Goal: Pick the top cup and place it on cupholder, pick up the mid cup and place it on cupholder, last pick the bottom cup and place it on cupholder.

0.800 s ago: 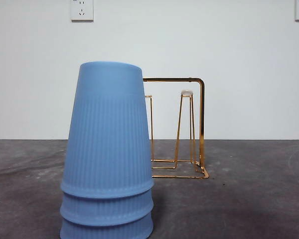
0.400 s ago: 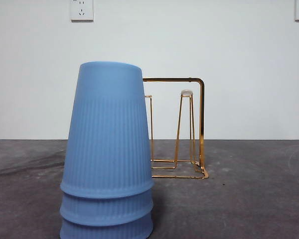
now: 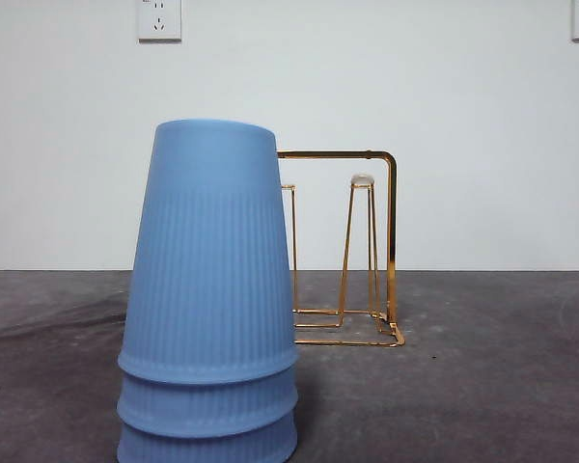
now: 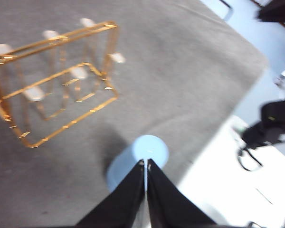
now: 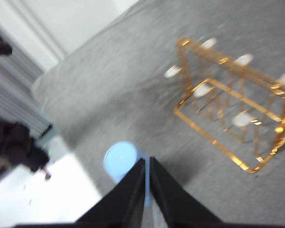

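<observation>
- nothing was done yet by our reckoning: three blue cups stood nested upside down at the lower left of the front frame, and the cupholder at mid-frame, behind and beside them, carried none.
- all three placements were left, starting with the top cup.
- our left gripper hung above the stack with jaws pressed together, holding nothing; our right gripper likewise, closed and empty.
- the front view showed the three rims but no arms; the wrist views showed the rack's white-tipped prongs from above and the grey counter.
</observation>
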You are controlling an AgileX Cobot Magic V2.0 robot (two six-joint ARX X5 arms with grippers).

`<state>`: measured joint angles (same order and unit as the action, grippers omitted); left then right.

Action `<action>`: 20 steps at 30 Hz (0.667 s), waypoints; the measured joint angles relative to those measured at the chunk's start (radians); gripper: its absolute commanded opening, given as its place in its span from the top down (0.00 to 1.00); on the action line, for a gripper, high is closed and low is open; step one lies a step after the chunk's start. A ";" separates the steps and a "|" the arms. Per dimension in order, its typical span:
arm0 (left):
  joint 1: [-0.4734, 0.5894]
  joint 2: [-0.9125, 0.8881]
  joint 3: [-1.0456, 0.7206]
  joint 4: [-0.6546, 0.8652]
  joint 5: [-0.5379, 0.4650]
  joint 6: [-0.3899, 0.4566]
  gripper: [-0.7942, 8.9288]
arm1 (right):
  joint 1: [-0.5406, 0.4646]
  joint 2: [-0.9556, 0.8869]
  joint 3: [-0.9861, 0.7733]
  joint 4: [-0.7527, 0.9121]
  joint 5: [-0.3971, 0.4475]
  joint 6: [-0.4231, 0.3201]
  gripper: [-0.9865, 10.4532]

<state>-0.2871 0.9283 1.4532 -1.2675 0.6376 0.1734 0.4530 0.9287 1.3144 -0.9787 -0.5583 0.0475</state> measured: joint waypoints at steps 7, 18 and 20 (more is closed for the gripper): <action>-0.005 0.000 0.000 -0.047 0.048 0.019 0.91 | 0.194 0.032 0.000 0.002 0.123 0.000 0.90; -0.005 0.000 0.000 -0.048 0.049 0.019 0.33 | 0.257 0.048 0.000 0.003 0.222 0.033 0.43; -0.005 0.000 0.000 -0.044 0.049 0.020 0.33 | 0.257 0.049 0.000 0.003 0.222 0.040 0.43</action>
<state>-0.2924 0.9283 1.4532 -1.3113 0.6865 0.1932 0.7097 0.9779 1.3144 -0.9752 -0.3359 0.0872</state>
